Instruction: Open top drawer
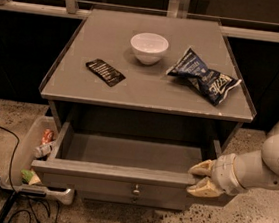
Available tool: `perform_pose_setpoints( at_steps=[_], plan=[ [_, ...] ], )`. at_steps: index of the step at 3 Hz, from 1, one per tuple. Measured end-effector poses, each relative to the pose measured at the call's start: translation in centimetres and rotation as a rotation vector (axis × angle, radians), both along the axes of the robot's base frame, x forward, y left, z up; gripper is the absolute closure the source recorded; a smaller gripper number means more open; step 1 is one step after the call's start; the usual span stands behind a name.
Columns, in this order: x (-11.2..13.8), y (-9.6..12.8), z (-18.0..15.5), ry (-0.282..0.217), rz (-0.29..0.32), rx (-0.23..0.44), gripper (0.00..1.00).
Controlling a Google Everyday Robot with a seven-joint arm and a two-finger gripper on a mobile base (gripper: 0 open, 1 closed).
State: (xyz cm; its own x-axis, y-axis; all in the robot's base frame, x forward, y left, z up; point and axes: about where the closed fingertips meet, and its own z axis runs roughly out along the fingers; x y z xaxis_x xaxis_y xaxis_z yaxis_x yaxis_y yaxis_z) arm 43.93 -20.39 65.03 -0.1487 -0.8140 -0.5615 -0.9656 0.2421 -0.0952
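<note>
The top drawer (117,174) of the grey cabinet is pulled far out, and its plain grey inside looks empty. Its small round metal knob (136,188) sits at the centre of the front. My gripper (196,180) is at the right end of the drawer front. One pale finger (202,168) lies above the front edge and the other one below it, and the fingers are opening around that corner. My white forearm (269,166) comes in from the right. The lower drawers are hidden under the open one.
On the cabinet top (147,91) are a white bowl (149,47), a dark blue chip bag (203,79) and a flat black packet (105,72). A white bin (23,155) with small items stands on the floor at the left, with cables (2,168) beside it.
</note>
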Motion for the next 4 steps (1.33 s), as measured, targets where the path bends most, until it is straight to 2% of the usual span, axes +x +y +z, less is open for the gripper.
perform_pose_setpoints(
  at_steps=[1, 2, 3, 4],
  plan=[
    [0.0, 0.0, 0.0, 0.0, 0.0, 0.0, 0.48],
    [-1.3, -0.5, -0.2, 0.007, 0.012, 0.03, 0.26],
    [-1.2, -0.4, -0.2, 0.007, 0.012, 0.03, 0.26],
    [-5.1, -1.5, -0.6, 0.011, 0.025, 0.06, 0.5]
  ],
)
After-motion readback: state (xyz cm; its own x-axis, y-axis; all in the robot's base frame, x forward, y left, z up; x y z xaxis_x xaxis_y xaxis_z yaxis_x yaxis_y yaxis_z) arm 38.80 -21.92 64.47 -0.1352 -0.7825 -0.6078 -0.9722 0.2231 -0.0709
